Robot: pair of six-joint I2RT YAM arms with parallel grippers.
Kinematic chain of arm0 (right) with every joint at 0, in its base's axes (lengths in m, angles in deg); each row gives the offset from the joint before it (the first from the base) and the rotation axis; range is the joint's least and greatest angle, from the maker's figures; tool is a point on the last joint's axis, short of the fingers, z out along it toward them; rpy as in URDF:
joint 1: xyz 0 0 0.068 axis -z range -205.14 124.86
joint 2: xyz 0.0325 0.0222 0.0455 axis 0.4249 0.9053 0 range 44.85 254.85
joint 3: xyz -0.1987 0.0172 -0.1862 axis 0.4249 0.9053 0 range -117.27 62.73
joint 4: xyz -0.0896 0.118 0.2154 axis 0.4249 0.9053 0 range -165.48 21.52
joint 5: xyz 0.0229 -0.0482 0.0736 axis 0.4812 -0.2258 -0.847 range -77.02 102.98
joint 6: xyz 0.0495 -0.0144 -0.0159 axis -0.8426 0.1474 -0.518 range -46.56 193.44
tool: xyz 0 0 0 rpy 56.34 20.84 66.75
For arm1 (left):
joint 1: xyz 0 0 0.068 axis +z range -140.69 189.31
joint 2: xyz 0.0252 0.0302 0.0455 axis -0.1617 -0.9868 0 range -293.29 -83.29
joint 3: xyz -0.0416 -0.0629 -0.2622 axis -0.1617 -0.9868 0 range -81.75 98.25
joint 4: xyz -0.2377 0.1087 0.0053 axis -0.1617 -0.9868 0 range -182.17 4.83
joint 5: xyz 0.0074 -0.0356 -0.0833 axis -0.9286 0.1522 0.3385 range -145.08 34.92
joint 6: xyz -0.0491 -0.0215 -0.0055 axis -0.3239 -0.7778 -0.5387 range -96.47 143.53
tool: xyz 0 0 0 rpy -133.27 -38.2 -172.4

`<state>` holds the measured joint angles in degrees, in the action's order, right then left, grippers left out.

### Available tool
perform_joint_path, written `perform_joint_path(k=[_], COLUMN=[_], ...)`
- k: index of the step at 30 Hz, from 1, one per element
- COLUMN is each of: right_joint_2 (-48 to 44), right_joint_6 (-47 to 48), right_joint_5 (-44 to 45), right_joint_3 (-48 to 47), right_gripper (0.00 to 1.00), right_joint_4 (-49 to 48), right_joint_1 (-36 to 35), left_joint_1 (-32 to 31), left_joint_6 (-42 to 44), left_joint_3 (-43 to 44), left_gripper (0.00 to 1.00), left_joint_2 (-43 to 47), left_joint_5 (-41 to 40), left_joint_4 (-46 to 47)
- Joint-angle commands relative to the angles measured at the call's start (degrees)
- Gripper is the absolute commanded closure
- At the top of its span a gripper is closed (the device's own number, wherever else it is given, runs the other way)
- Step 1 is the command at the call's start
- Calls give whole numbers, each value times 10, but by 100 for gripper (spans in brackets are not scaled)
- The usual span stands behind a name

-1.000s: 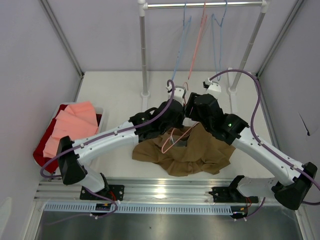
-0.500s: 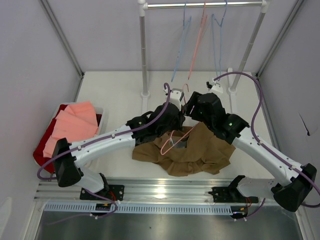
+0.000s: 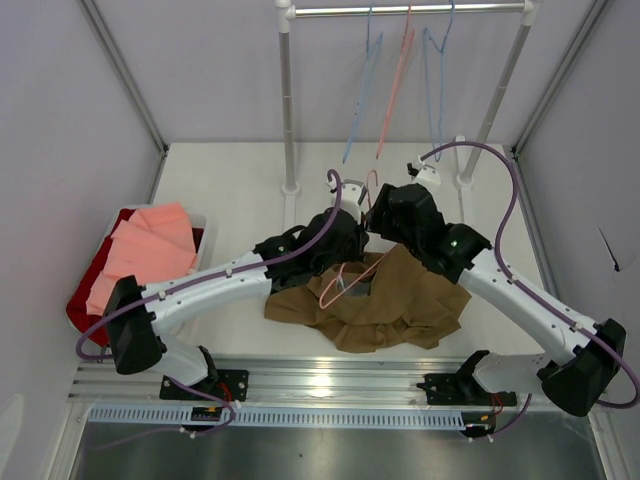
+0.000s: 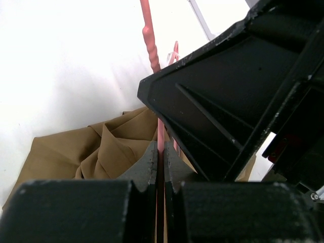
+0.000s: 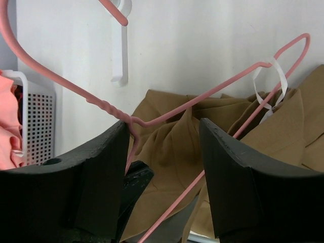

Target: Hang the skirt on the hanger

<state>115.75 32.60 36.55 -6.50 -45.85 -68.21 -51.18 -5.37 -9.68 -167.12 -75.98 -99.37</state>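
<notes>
The tan-brown skirt (image 3: 385,305) lies crumpled on the table near the front edge. The pale-pink hanger (image 3: 342,282) is held above it, its hook up between the two wrists. My left gripper (image 4: 161,157) is shut on the hanger's wire (image 4: 150,35) just below the twisted neck. My right gripper (image 5: 164,152) is open right beside it, its fingers (image 5: 238,177) on either side of the hanger's lower bar (image 5: 223,152), over the skirt (image 5: 177,172). A white loop (image 5: 266,83) hangs at the hanger's corner.
A white basket (image 3: 200,245) at the left holds a salmon-pink garment (image 3: 145,245) and red cloth (image 3: 85,300). A clothes rail (image 3: 405,10) at the back carries blue hangers (image 3: 365,85) and a pink one (image 3: 395,85). Its posts (image 3: 288,120) stand behind the arms.
Both wrists have hardly moved, and the hanger is still held above the skirt. The skirt has not moved.
</notes>
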Motion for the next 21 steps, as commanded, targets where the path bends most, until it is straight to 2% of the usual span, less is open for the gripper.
perform_joint_path(k=[1,6,7,10,18,21], right_joint_2=[24,-3,-11,-43,-108,-114], right_joint_6=[3,58,68,94,115,119], right_joint_5=[9,-12,-20,-36,-27,-21], right_joint_3=[-27,-35,-40,-57,-86,-104], right_gripper=[38,30,27,23,20,20], right_joint_4=[-25,-46,-55,-61,-52,-41], right_joint_1=[-16,-15,-16,-15,7,16], left_joint_1=[-22,-17,-10,-3,27,32], left_joint_6=[15,10,7,5,-2,-9], left_joint_3=[4,29,41,32,38,66], left_gripper=[100,100,100,100,100,100], left_joint_2=[19,31,32,62,134,140], left_joint_5=[68,-3,-9,-18,-50,-60], left_joint_4=[102,38,10,3,-43,-100])
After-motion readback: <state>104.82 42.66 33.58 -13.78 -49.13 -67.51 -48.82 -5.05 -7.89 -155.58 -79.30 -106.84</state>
